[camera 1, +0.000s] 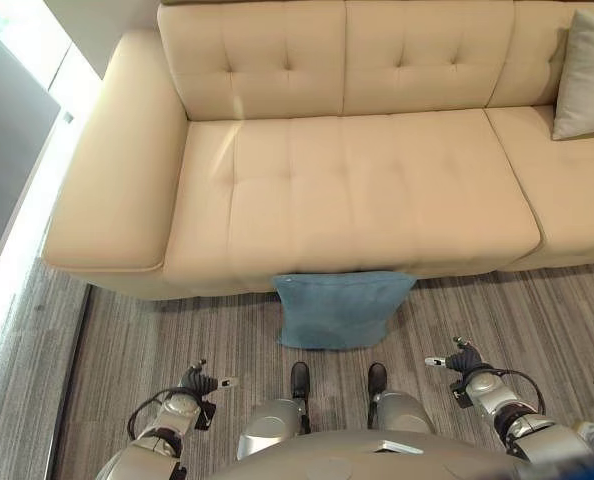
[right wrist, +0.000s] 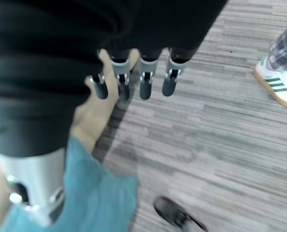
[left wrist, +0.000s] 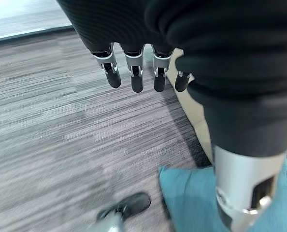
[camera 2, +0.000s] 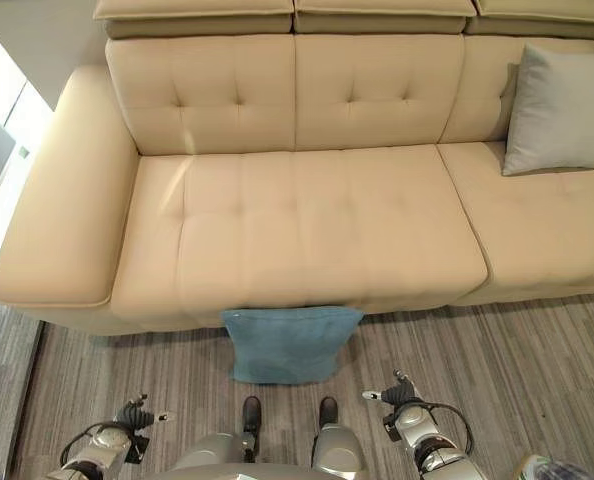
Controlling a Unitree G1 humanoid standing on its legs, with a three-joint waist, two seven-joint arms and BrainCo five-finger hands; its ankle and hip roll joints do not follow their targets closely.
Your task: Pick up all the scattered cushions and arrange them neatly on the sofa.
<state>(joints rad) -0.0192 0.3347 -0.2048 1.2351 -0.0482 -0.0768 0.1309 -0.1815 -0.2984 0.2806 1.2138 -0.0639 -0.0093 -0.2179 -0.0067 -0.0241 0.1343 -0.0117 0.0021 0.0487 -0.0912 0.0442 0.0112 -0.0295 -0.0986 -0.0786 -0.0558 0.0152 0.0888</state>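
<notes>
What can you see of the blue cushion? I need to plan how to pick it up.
The blue cushion is a soft, roughly square pillow in plain teal fabric, slightly slumped. It stands on its lower edge on the grey striped floor, leaning against the front of the beige sofa, its top edge meeting the front of the seat. Neither hand touches it.

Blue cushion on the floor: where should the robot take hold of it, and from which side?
Probably by its two lower corners, one hand each. The blue cushion leans against the sofa front, its top edge resting against the front of the seat, its bottom corners free on the floor. The left hand and right hand hang open either side, so come in from both sides.
</notes>
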